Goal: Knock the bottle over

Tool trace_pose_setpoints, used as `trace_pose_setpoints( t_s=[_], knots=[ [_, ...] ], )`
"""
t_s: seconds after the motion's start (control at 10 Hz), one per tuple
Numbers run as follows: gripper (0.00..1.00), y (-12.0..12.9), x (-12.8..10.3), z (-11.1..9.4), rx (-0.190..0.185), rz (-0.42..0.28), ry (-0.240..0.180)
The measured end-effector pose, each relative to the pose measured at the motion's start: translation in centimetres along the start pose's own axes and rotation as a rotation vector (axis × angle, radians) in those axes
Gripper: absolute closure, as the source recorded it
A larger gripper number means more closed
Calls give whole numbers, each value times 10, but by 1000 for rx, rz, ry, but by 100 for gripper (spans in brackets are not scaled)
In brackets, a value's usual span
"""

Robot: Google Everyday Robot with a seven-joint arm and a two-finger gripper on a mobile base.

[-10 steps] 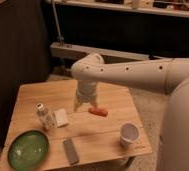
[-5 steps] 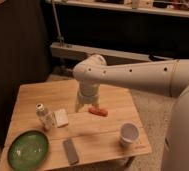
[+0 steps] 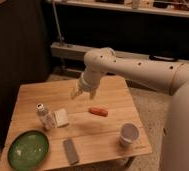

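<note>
Camera view: the gripper (image 3: 83, 93) has drifted slightly left above the wooden bench (image 3: 43, 92), toward the small clear plastic bottle with a white cap (image 3: 44, 115). The bottle is still upright and untouched near the bench's left side. I cannot tell how far the gripper is open, and it holds nothing visible.

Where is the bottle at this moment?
The bottle stands left on the table, beside the white block and behind the green plate; the gripper hovers to its upper right.

Pale claw (image 3: 83, 93) above tan table (image 3: 48, 92), green plate (image 3: 28, 149), white-capped bottle (image 3: 44, 116)
</note>
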Motion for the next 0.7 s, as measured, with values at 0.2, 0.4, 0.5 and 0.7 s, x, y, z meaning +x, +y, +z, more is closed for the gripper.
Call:
trace_pose_setpoints(
  t_s=[0.2, 0.4, 0.5, 0.7],
  knots=[
    [53, 4, -17, 0, -84, -14, -13],
    [75, 19, -30, 10, -145, -29, -40],
    [83, 26, -35, 14, -171, -33, -52],
    [99, 40, -44, 25, -230, -37, -82]
  ],
)
